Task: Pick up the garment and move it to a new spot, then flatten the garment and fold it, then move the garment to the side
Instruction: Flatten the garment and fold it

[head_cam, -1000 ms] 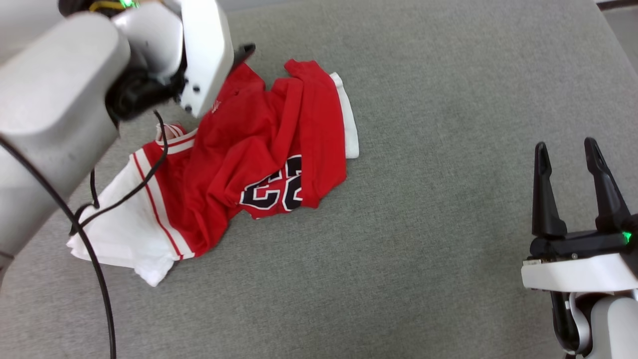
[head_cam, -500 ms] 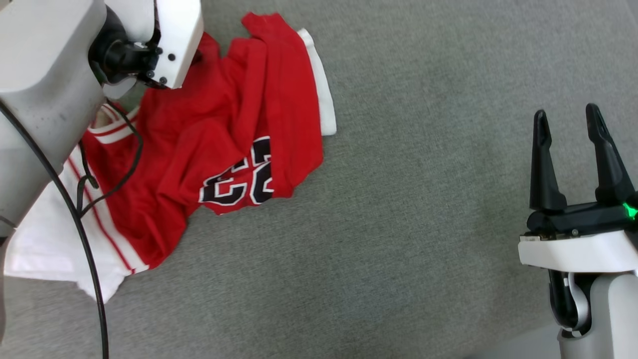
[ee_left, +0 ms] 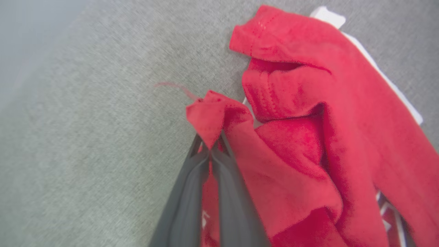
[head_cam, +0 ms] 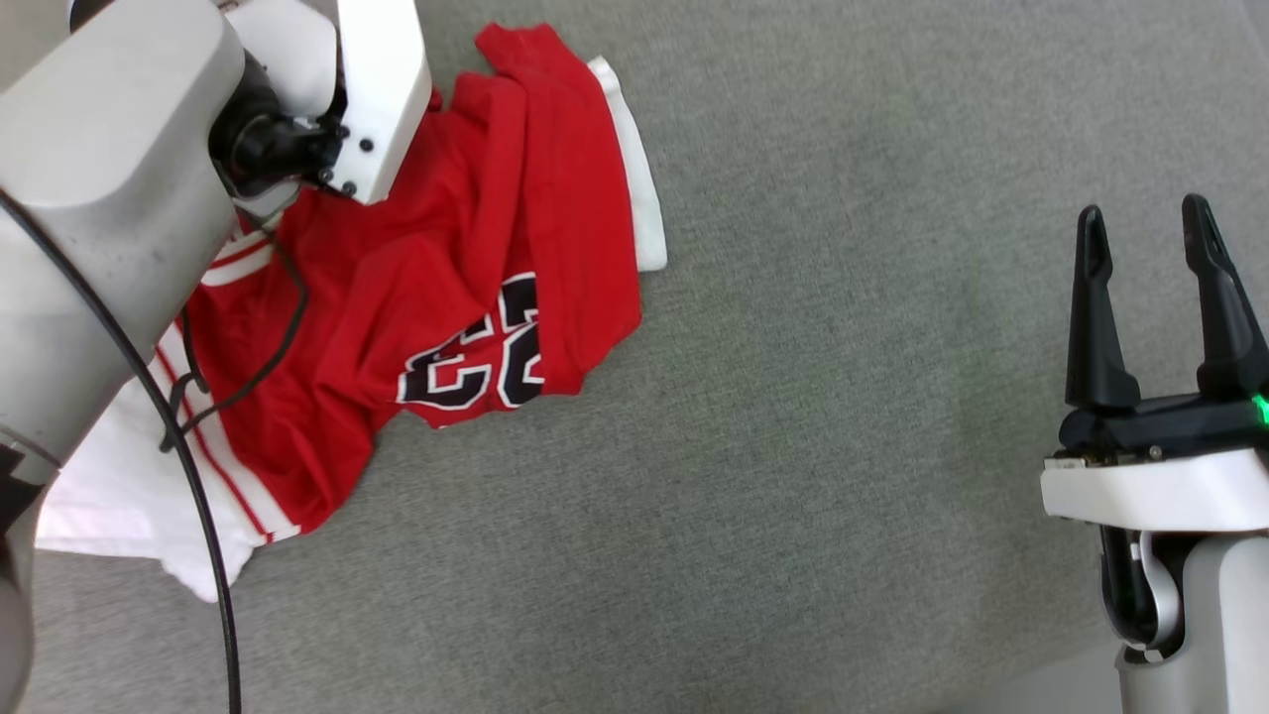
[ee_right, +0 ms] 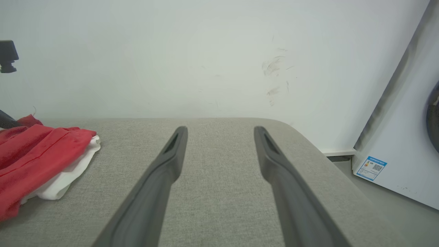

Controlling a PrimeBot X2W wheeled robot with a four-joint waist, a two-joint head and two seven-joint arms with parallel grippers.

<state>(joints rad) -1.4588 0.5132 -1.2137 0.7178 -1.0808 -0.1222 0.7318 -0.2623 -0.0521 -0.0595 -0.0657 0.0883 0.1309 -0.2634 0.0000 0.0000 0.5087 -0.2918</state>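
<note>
While tight on the garment (ee_left: 308,137), left gripper (ee_left: 210,145) low.

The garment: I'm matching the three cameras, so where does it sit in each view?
Head view: garment upper left, partly under the left arm.
Left wrist view: garment across the right half, a red corner pinched in the left gripper.
Right wrist view: garment at the left edge.
Shared landmark: the white sleeve peeking from under the red fold.
</note>
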